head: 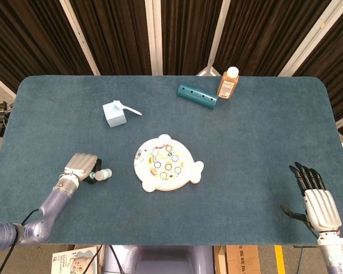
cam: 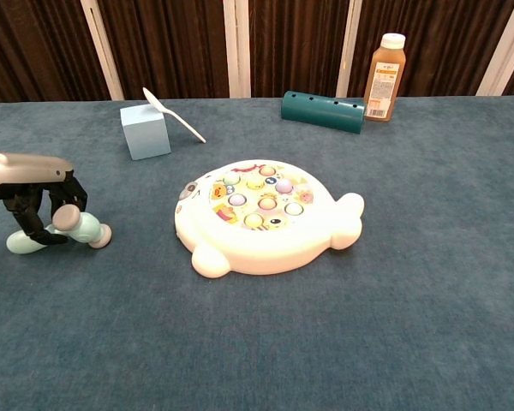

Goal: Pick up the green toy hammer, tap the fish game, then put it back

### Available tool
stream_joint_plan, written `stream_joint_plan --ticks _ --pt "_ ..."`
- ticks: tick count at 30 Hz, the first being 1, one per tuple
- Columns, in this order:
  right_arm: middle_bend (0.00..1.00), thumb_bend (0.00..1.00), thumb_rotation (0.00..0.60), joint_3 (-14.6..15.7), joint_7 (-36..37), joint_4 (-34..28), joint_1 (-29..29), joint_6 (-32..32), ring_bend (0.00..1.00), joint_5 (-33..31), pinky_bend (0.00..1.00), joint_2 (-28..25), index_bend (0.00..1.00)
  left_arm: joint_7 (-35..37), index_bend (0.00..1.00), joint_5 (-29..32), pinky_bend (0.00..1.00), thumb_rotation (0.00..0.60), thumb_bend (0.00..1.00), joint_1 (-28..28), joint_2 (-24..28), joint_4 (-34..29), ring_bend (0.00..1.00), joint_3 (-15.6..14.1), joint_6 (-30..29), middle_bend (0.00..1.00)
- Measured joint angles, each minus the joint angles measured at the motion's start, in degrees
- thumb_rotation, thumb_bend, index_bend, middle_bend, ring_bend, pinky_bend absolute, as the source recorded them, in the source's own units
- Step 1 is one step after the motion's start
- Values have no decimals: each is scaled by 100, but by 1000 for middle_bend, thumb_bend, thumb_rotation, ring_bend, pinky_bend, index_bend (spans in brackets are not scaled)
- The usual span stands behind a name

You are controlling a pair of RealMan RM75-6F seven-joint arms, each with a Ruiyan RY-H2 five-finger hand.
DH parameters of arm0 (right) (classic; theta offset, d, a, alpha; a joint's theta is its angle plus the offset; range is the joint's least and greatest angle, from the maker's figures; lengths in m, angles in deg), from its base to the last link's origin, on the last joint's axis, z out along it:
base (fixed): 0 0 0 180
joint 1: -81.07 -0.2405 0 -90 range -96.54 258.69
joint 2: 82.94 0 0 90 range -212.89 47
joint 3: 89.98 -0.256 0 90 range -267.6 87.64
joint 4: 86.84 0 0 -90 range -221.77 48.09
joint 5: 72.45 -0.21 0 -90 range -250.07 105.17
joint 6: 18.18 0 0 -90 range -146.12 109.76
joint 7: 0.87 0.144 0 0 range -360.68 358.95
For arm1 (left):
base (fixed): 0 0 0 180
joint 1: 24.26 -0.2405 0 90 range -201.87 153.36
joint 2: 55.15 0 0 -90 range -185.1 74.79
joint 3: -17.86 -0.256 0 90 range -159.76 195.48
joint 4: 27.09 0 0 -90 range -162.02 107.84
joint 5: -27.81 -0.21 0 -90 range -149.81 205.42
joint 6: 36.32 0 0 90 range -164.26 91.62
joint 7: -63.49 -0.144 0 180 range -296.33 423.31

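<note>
**Hammer in left hand, left of fish game**

The fish game (head: 167,162) lies flat near the middle of the table (head: 263,142) and serves as the landmark below.

- Hammer (cam: 79,229): well to the left of the fish game, low at the cloth. From the chest view, whether it touches the table cannot be told. Its head points toward the game.
- Left hand (head: 82,166): left of the fish game, over the hammer handle. Dark fingers (cam: 34,205) curl down around the handle, gripping it.
- Right hand (head: 317,201): far to the right of the fish game, near the table's front edge. Fingers are spread and hold nothing.
- Blue box (head: 114,113) with a white spoon (head: 128,108) on top: behind and left of the fish game.
- Teal tube (head: 197,96) and bottle (head: 228,83): behind and right of the fish game, just beside each other.
</note>
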Motion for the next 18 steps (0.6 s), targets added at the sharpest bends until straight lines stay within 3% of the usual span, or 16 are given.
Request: stream_joint_plan --ticks 18 --pt "0 185 600 8 1 -5 3 -4 0 13 0 -2 0 -86 524 120 474 600 571 31 -48 51 354 -1 -133 459"
